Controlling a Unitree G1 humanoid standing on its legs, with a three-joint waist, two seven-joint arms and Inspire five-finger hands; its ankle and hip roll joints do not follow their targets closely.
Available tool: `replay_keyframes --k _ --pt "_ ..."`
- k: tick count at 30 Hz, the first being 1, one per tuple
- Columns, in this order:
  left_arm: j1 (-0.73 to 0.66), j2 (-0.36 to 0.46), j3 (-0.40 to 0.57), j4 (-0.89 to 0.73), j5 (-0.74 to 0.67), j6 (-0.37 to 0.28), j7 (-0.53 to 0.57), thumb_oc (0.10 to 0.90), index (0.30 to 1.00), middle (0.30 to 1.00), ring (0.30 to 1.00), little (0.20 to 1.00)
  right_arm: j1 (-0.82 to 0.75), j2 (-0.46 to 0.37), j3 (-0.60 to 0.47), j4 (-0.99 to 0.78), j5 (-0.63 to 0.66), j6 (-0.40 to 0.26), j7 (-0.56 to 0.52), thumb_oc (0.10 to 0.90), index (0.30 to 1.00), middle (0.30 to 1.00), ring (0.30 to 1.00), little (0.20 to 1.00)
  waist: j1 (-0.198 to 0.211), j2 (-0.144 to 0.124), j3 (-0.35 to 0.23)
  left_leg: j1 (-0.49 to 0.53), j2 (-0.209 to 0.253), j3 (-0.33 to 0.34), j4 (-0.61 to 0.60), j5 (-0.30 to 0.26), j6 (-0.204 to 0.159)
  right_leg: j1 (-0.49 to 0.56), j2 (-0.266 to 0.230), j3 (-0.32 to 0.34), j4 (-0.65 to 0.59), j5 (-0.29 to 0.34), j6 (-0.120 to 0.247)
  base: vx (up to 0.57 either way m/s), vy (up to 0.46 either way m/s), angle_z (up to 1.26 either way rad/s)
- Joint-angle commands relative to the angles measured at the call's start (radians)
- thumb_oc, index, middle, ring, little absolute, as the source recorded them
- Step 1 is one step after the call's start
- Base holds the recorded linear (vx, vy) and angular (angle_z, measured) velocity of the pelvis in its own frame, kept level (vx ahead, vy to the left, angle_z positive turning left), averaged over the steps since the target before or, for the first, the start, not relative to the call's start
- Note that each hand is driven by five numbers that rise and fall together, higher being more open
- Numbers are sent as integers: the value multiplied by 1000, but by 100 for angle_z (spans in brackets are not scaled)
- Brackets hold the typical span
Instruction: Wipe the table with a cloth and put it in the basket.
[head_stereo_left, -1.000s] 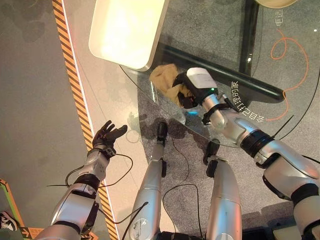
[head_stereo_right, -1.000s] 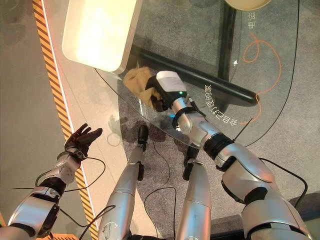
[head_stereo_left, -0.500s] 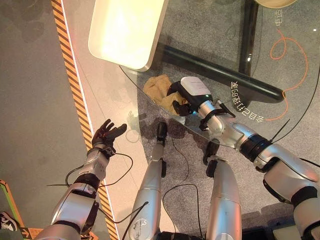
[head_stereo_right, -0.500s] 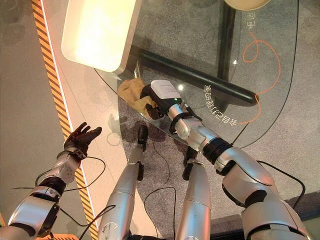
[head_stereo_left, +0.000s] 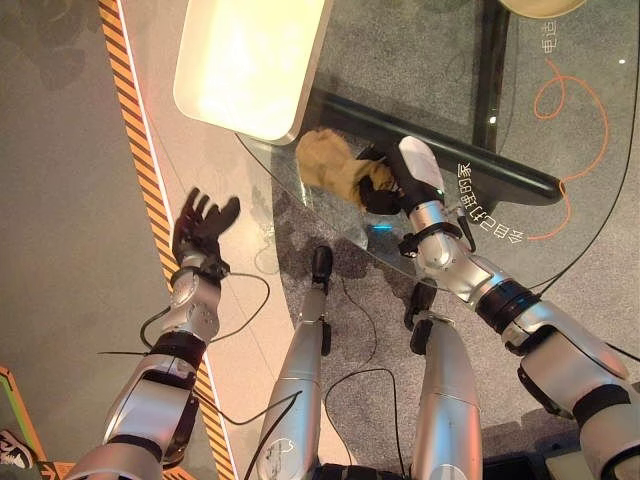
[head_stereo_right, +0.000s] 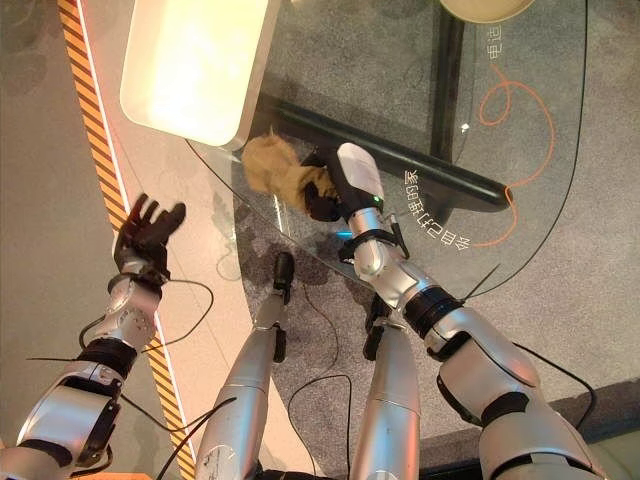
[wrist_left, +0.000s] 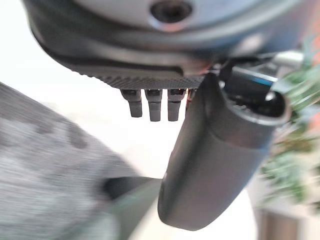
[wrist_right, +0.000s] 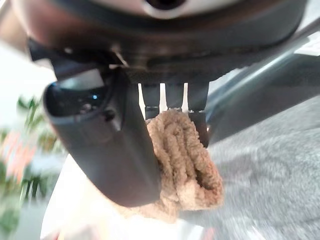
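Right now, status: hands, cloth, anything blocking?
Right hand shut on the tan cloth, on the glass table near its edge. Left hand open, raised off the table. White tray just beyond the cloth.

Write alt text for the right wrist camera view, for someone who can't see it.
Close up, the robot's right hand pinches a bunched tan cloth between thumb and fingers. Beyond it lie a dark bar and speckled grey floor, seen through the glass table.
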Motion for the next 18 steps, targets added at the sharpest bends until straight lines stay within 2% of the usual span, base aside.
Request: replay_keyframes --k 1,7,10,15,18 --pt "-8 32 87 -65 19 -148 90 800 900 900 900 900 -62 26 -99 -216 -21 -70 -113 100 300 300 300 200 1 -53 -22 -7 -58 65 132 -168 53 50 27 2 -256 153 52 0 0 0" --pt "47 -11 127 -226 36 -203 47 800 900 900 900 900 20 -14 -202 -350 -70 -66 -140 100 300 300 300 200 -13 -62 -22 -20 -55 70 140 -177 57 36 33 15 -257 154 54 0 0 0" --pt "96 -53 136 -345 60 -228 6 800 900 900 900 900 85 -32 -272 -415 -102 -100 -139 100 300 300 300 200 -21 -66 -22 -25 -55 69 140 -182 60 30 36 20 -260 157 57 0 0 0" --pt "141 -67 137 -518 84 -231 -50 800 900 900 900 900 168 -35 -370 -498 -139 -161 -145 100 300 300 300 200 -30 -78 -22 -30 -54 68 143 -188 63 29 37 21 -271 166 63 -1 -13 0" --pt "144 -64 139 -564 74 -218 -98 800 900 900 900 900 184 -39 -393 -524 -138 -179 -150 100 300 300 300 200 -34 -79 -22 -28 -53 70 143 -190 63 33 37 22 -276 169 64 0 0 0"
